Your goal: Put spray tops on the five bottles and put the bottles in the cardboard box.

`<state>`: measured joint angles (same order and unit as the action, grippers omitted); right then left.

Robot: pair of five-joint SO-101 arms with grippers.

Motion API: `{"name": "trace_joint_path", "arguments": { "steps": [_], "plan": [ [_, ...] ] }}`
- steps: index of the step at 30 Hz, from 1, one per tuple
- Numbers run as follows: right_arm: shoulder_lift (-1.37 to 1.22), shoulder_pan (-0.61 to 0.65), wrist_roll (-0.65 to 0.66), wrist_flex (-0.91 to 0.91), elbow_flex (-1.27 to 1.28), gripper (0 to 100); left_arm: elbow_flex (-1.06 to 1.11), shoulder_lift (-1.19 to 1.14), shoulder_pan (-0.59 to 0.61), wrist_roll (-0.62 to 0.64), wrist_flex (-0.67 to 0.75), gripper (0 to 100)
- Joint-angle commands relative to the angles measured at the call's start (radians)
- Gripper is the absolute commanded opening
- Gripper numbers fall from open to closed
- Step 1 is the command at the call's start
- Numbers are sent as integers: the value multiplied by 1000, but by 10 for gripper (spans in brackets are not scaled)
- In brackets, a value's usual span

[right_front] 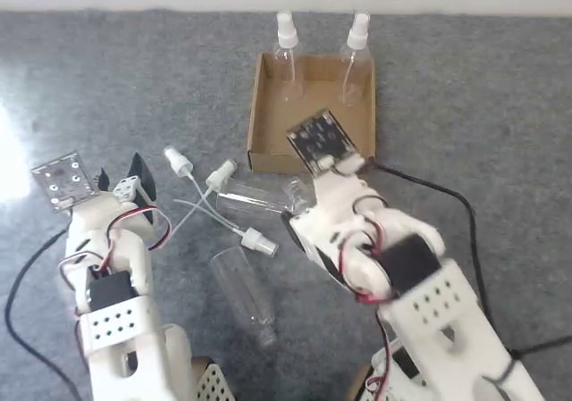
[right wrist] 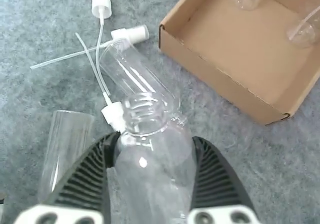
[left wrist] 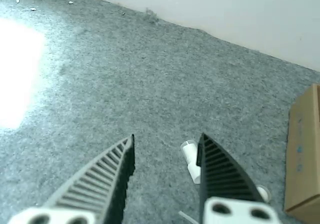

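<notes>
My right gripper is shut on a clear uncapped bottle, its threaded neck pointing away from the wrist; in the high view this gripper sits just in front of the cardboard box. A second bare bottle lies just beyond the held one, and a third lies nearer the arms. Three loose spray tops with thin tubes lie between the arms. My left gripper hangs open over the carpet, one spray top beside a finger.
Two bottles with spray tops stand at the back of the box. Grey carpet covers the table, with a pale wall along the far edge. The box side shows off to one side of my left gripper.
</notes>
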<state>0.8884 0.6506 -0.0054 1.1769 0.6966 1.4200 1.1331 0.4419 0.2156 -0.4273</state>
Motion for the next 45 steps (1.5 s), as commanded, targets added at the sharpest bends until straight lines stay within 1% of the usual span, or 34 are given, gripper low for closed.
{"name": "trace_joint_path", "arguments": {
  "steps": [1,9,13,27,30,34,37,39,42,45],
  "plan": [
    [134,5,-11,-24,25,6,-12,25,0,-5,29,189],
    [318,4,-5,-248,275,6,-12,23,0,-5,29,189],
    [377,1,-5,-306,353,6,-12,23,0,-5,29,190],
    [433,-4,-8,-553,552,6,-12,26,0,-5,29,190],
    [449,-41,-9,-607,585,6,-12,26,0,-5,29,190],
    [472,-133,-9,-704,643,6,-15,26,0,-5,25,190],
    [486,-179,-9,-773,692,6,-30,26,-12,-6,21,188],
    [495,-193,-9,-800,718,6,-79,23,-15,-6,-41,188],
    [516,-214,-9,-809,741,6,-189,23,-11,-6,-198,188],
    [538,-239,-9,-803,747,6,-283,20,-14,-6,-302,190]
  ]
}}
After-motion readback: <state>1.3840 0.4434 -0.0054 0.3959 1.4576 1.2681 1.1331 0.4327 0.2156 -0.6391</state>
